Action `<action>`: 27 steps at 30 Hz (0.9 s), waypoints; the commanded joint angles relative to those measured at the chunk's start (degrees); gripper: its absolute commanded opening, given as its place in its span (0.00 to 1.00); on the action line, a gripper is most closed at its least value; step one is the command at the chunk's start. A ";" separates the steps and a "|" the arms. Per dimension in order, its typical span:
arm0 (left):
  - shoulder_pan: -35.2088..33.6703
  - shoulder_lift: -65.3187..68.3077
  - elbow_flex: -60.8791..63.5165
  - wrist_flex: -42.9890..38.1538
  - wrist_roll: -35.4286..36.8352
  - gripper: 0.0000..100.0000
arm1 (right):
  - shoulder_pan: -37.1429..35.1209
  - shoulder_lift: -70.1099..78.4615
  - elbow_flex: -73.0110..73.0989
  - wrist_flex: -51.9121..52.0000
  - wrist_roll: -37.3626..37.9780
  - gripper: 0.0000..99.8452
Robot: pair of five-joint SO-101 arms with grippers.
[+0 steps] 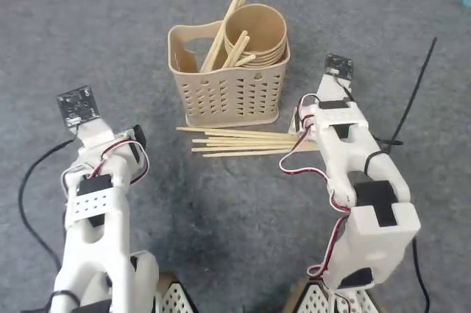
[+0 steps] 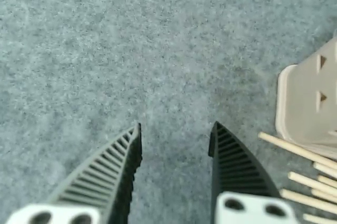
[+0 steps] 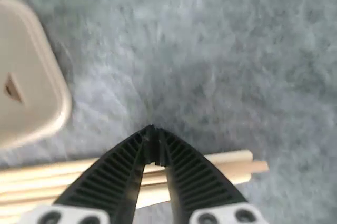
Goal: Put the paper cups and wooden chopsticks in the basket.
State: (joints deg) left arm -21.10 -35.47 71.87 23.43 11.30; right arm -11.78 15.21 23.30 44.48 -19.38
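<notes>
The left fingers (image 2: 113, 174), black and ribbed, stand wide apart over bare grey surface (image 2: 131, 50), holding and touching nothing. Off to one side of them the left wrist view catches a lower corner of the basket (image 2: 308, 103) and the cut ends of several loose chopsticks (image 2: 297, 150), well apart from the tips. The right fingers (image 3: 118, 174) are pressed together so that their tips meet, with nothing seen between them. The loose chopsticks (image 3: 231, 163) lie crosswise just beneath the tips, their ends sticking out past one finger; whether the fingers touch the wood cannot be told. A rounded corner of the basket (image 3: 29, 81) lies near. The high view gives what neither wrist view does. The basket (image 1: 228, 88) stands upright toward the far edge of the surface (image 1: 235, 217), about midway across, with a stack of cups (image 1: 257, 33) nested in its right half. A few chopsticks (image 1: 224, 26) lean upright in it, some inside the top cup and some beside the stack. The loose chopsticks (image 1: 239, 143) lie flat in a rough bundle just before the basket's near wall, running side to side, their right ends under the right arm (image 1: 346, 158). The left arm (image 1: 96, 195) sits toward the near left corner, well apart from the bundle.
</notes>
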 commanded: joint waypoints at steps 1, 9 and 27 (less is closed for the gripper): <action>0.09 0.09 -2.07 -1.41 -0.62 0.20 | -3.21 -2.51 0.97 6.64 6.07 0.01; 0.09 0.09 -2.07 -1.49 -0.62 0.20 | -10.15 -17.71 20.75 7.96 16.70 0.01; -4.04 0.09 -2.51 -1.58 -0.26 0.20 | -23.52 -60.35 34.73 23.52 20.57 0.16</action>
State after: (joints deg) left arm -23.65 -35.47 71.87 23.43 11.30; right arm -30.33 -41.23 57.85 65.76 0.66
